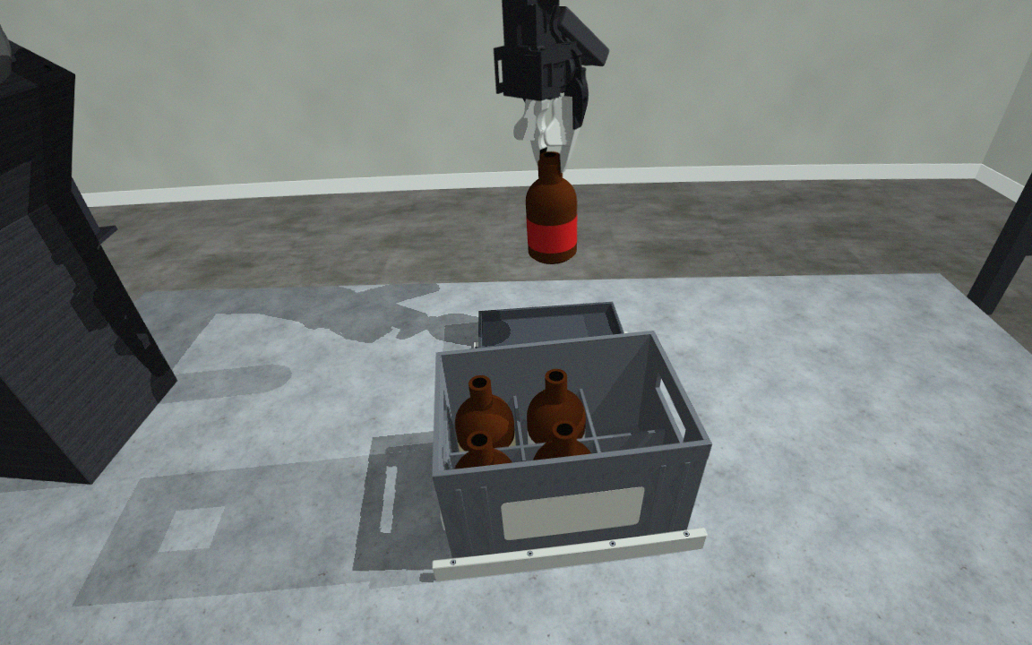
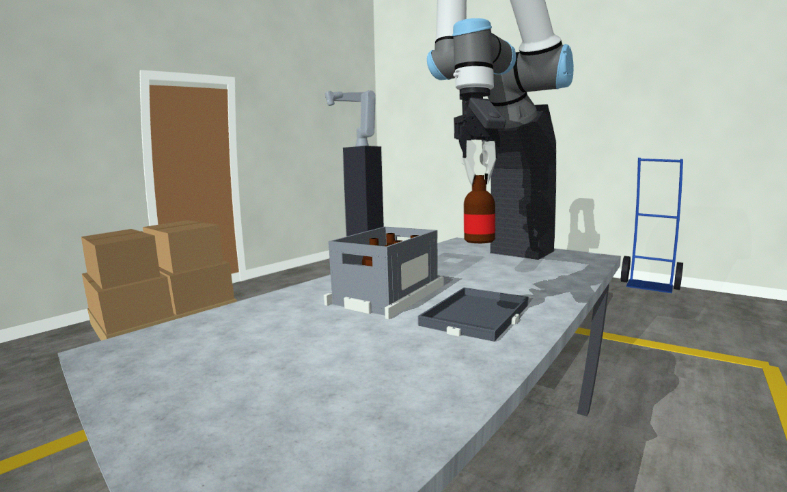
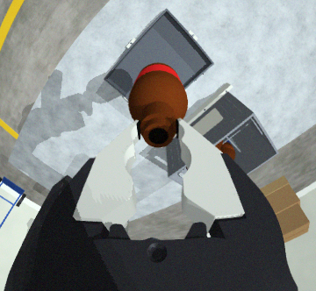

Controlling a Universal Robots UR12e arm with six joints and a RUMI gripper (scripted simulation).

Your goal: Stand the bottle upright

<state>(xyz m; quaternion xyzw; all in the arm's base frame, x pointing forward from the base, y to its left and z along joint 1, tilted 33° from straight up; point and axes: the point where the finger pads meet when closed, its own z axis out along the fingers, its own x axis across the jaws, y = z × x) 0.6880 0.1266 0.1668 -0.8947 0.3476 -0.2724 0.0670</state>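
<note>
1. Right now the hand (image 1: 549,157) (image 2: 479,178) (image 3: 158,121) is pinching 1 brown bottle (image 1: 551,210) (image 2: 479,209) (image 3: 158,95) by its neck, with a finger on each side.
2. That bottle hangs upright in the air – well above the counter (image 1: 840,417) (image 2: 249,391) (image 3: 254,28), its red band near the bottom, its mouth uppermost.
3. Over on the counter sits the grey crate (image 1: 576,457) (image 2: 359,275) (image 3: 268,152), level and upright, with 4 more brown bottles (image 1: 555,413) standing inside in separate compartments.
4. I can't make out from where I stand whether any neck is thicker or thinner than the rest.
5. The dark, shallow tray (image 1: 552,324) (image 2: 465,309) (image 3: 171,46) lies flat beside the crate, apart from it, and no bottle stands on it.
6. A long pale strip (image 1: 571,553) (image 2: 415,297) (image 3: 211,102) runs along the foot of 1 long crate side – and 2 small pale blocks (image 2: 453,331) (image 3: 131,43) sit against the tray's edges.
</note>
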